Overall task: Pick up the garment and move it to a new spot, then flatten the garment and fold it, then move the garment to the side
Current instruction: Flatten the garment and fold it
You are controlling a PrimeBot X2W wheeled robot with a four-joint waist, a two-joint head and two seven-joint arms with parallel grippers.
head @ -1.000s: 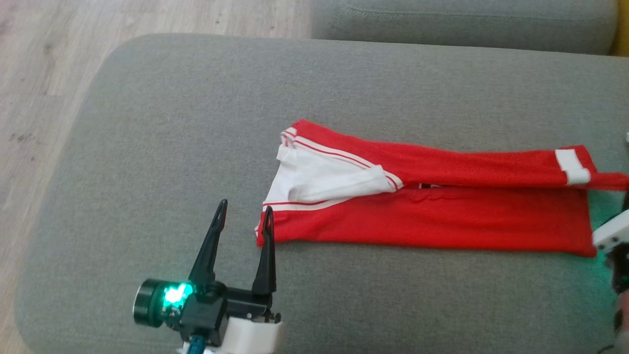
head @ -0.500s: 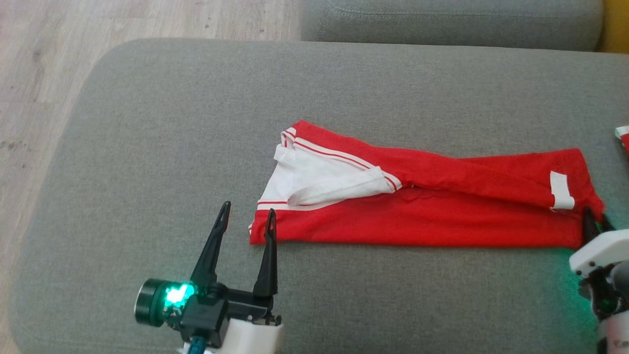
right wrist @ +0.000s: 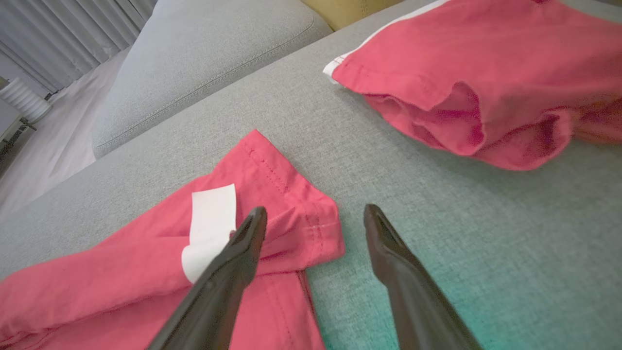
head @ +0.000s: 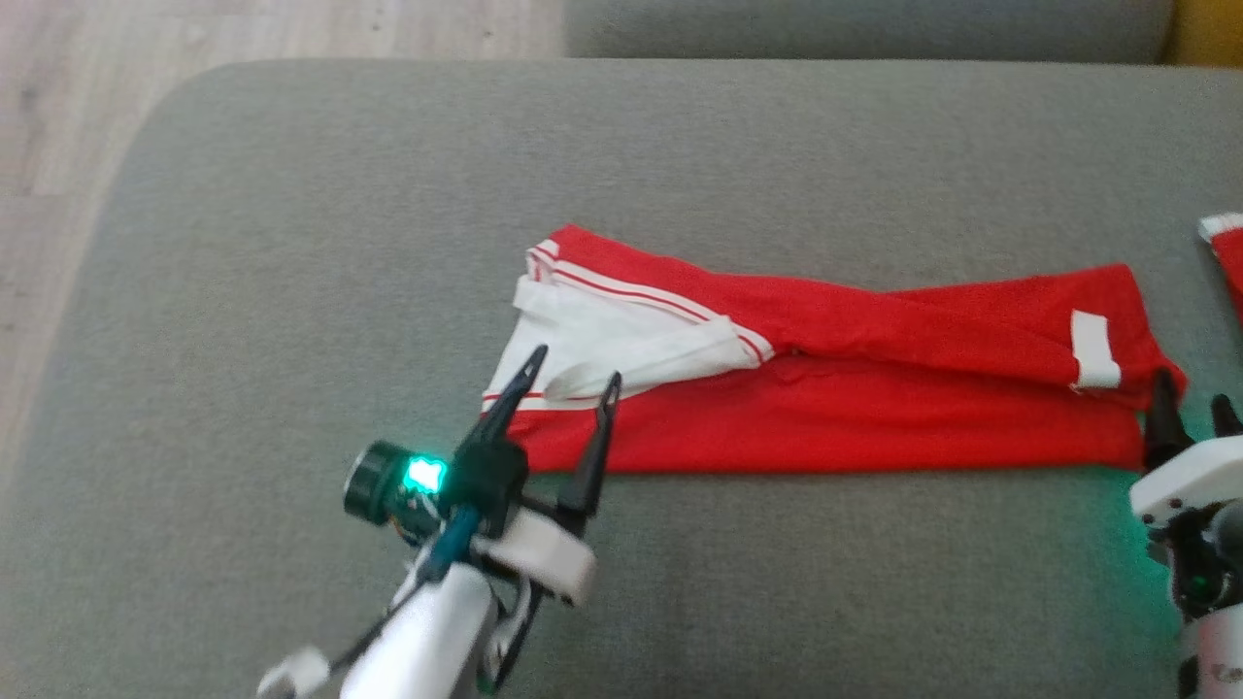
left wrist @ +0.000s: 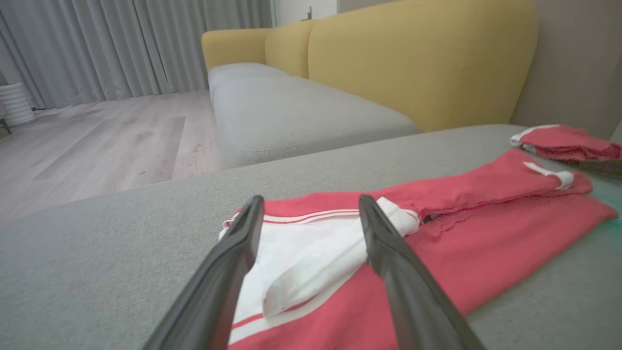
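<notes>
The garment (head: 874,408), red with a white striped collar end, lies folded lengthwise in a long strip on the grey cushion (head: 291,243). My left gripper (head: 573,367) hovers open over its white left end, near the front corner. In the left wrist view that gripper (left wrist: 309,204) frames the white fabric (left wrist: 301,253) between its fingers. My right gripper (head: 1190,388) stands open at the garment's right end, holding nothing. In the right wrist view this gripper (right wrist: 315,211) straddles the hem corner (right wrist: 277,194) beside a white label (right wrist: 209,218).
A second red garment (head: 1226,243) lies bunched at the cushion's right edge, seen closer as a crumpled red heap (right wrist: 461,82). A yellow-backed sofa (left wrist: 413,63) with grey seats stands behind. Wooden floor (head: 58,146) lies past the cushion's left edge.
My right gripper opened and let go of the garment's right end, which now rests folded over on the cushion. My left arm moved forward and right, over the white end.
</notes>
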